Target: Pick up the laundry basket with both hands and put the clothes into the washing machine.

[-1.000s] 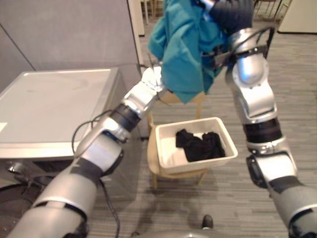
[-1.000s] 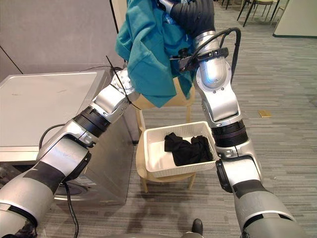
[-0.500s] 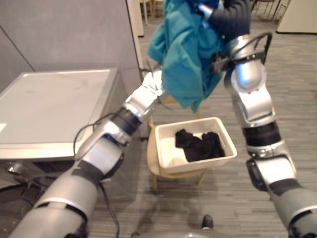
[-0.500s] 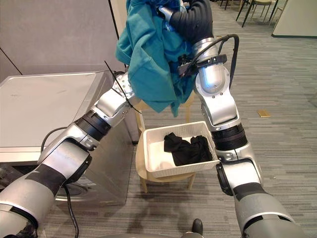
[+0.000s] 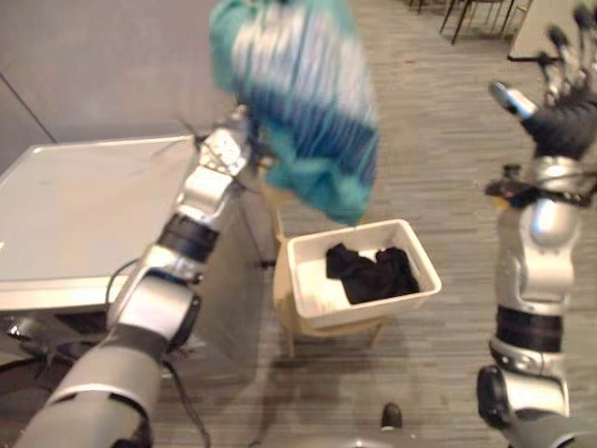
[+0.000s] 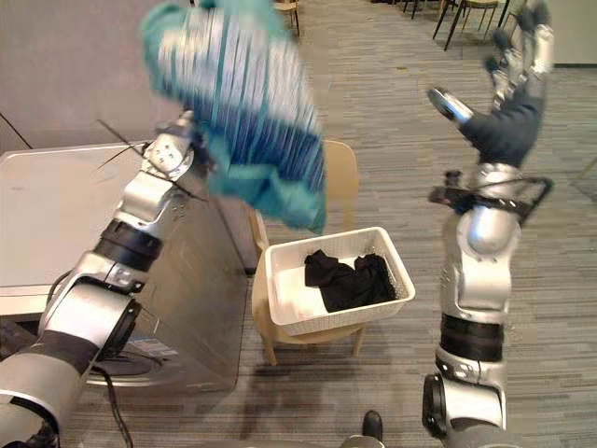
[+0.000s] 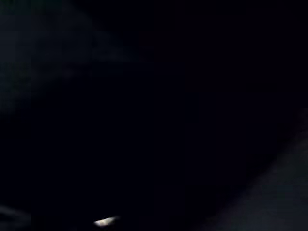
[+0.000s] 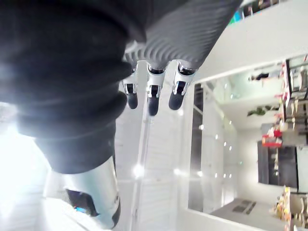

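A teal garment (image 5: 298, 103) hangs high in the air over the right edge of the washing machine (image 5: 103, 205), blurred with motion. It drapes over the end of my left arm; the left hand is buried in the cloth past its wrist (image 5: 222, 151) and grips it. My right hand (image 5: 564, 103) is raised far to the right, apart from the garment, fingers (image 8: 153, 96) straight and spread, holding nothing. Below, the white laundry basket (image 5: 415, 259) sits on a pale wooden chair with black clothes (image 5: 371, 273) inside.
The washing machine's flat grey top is down. A grey partition wall (image 5: 112, 65) stands behind it. The chair's back (image 6: 340, 177) rises behind the basket. Dark chairs (image 5: 466, 11) stand far back on the carpet.
My right hand has let go of the teal garment, opened and swung out to the right. The left hand has closed on the garment and carried it left, toward the washing machine.
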You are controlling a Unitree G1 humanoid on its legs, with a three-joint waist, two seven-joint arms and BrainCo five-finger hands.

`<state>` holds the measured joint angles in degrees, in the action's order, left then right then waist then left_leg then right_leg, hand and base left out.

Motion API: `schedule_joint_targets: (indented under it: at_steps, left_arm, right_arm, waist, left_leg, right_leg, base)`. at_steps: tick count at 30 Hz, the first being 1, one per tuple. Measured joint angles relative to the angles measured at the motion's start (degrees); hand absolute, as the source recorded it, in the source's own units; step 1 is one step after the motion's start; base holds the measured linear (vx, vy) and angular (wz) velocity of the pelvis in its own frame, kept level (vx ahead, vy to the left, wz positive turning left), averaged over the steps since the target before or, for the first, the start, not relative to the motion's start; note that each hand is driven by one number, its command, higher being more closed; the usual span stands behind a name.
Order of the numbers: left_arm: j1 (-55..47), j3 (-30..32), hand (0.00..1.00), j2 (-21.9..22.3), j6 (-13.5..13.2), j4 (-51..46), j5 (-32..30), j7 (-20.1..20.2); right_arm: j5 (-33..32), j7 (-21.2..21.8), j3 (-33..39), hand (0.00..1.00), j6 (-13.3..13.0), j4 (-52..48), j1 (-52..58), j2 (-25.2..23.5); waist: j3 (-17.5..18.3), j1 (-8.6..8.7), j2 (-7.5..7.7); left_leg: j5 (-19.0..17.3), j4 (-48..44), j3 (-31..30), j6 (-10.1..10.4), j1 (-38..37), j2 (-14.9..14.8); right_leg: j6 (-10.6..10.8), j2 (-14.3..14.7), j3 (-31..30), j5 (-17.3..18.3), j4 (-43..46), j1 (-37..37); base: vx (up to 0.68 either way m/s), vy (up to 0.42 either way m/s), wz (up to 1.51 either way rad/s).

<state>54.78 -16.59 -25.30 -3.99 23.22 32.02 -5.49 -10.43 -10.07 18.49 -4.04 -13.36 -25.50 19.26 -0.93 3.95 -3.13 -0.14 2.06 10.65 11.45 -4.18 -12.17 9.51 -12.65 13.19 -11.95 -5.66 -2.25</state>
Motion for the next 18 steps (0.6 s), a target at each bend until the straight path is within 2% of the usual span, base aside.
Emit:
schedule_joint_targets:
  at_steps: [10,16,18]
  left_arm:
    - [-18.3,15.2,1.00,-2.7,0.0,-13.7,1.3,0.2]
    - [-35.4,29.4,1.00,-3.5,-0.6,-27.2,3.4,0.4]
    - [-42.1,36.1,1.00,-1.8,-1.3,-31.7,3.4,0.5]
  right_arm:
    - [-1.0,0.1,7.8,0.00,0.0,-3.6,16.3,-1.3]
    - [-1.4,0.6,9.0,0.00,0.0,-3.8,24.9,-6.8]
    - [-1.4,2.0,8.7,0.00,0.0,-3.8,29.1,-9.9]
  waist:
    - [0.1,-0.06,-0.72]
    - [0.3,-0.35,-1.01]
    - [0.5,-1.45,-1.22]
  left_leg:
    - [0.0,0.0,0.1,0.0,0.0,0.0]
    - [-0.1,-0.1,0.1,-0.1,0.0,0.0]
    - [-0.2,-0.2,0.2,-0.1,-0.1,0.0]
  right_leg:
    - [0.1,0.0,0.0,0.1,0.0,0.0]
    - [0.1,0.0,0.0,0.1,0.0,0.0]
    - [0.1,0.0,-0.1,0.2,0.0,0.0]
  base:
    - [0.00,0.000,0.00]
    - [0.00,0.000,0.00]
    - [0.00,0.000,0.00]
